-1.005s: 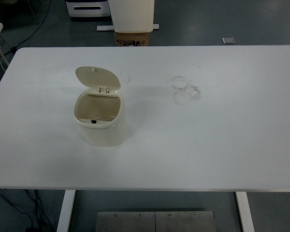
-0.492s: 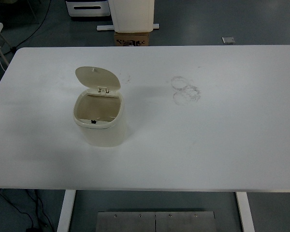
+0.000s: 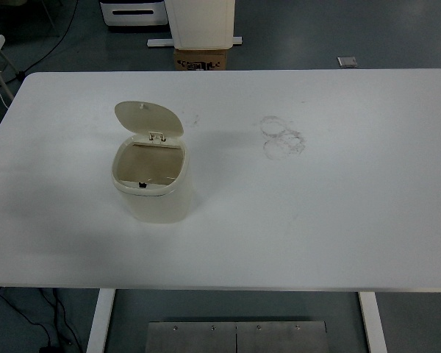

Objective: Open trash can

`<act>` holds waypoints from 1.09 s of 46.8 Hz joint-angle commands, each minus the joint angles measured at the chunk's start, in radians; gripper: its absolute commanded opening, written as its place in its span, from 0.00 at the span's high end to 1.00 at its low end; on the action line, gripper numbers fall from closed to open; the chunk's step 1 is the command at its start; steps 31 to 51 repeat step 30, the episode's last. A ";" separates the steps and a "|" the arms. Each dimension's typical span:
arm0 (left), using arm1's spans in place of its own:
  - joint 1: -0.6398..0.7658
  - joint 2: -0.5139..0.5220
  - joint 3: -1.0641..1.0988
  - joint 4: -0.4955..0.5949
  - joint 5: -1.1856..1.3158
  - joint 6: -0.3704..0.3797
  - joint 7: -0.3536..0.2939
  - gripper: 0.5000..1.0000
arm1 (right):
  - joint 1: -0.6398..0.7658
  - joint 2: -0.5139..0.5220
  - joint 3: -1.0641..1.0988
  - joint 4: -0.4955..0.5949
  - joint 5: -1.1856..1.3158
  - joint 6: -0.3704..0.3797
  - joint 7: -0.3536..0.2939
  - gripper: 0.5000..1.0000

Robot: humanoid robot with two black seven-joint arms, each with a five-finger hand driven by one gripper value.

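Observation:
A small cream trash can (image 3: 156, 193) stands on the left half of the white table (image 3: 316, 213). Its lid (image 3: 148, 118) is flipped up and tilted back on the hinge at the far side, so the inside of the bin shows, with a small black latch (image 3: 142, 184) at the near rim. No robot hand or arm appears anywhere in the top view.
Faint ring stains (image 3: 282, 137) mark the table right of centre. Beyond the far edge are a cardboard box (image 3: 201, 59) and a white unit (image 3: 200, 22) on the floor. A metal plate (image 3: 235, 336) lies below the near edge.

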 commanded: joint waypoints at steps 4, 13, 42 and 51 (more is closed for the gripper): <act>0.002 -0.002 0.000 0.000 0.002 0.000 -0.001 0.00 | 0.000 0.000 0.000 0.000 0.000 0.000 0.000 0.02; 0.015 -0.003 0.000 0.000 0.002 0.000 -0.004 0.00 | 0.000 0.000 0.000 0.000 0.000 0.000 0.000 0.02; 0.020 -0.005 0.000 0.000 0.002 0.000 -0.013 0.00 | 0.008 0.000 0.000 0.002 -0.002 0.000 0.005 0.02; 0.020 -0.005 0.000 0.000 0.002 0.000 -0.013 0.00 | 0.008 0.000 0.000 0.002 -0.002 0.000 0.005 0.02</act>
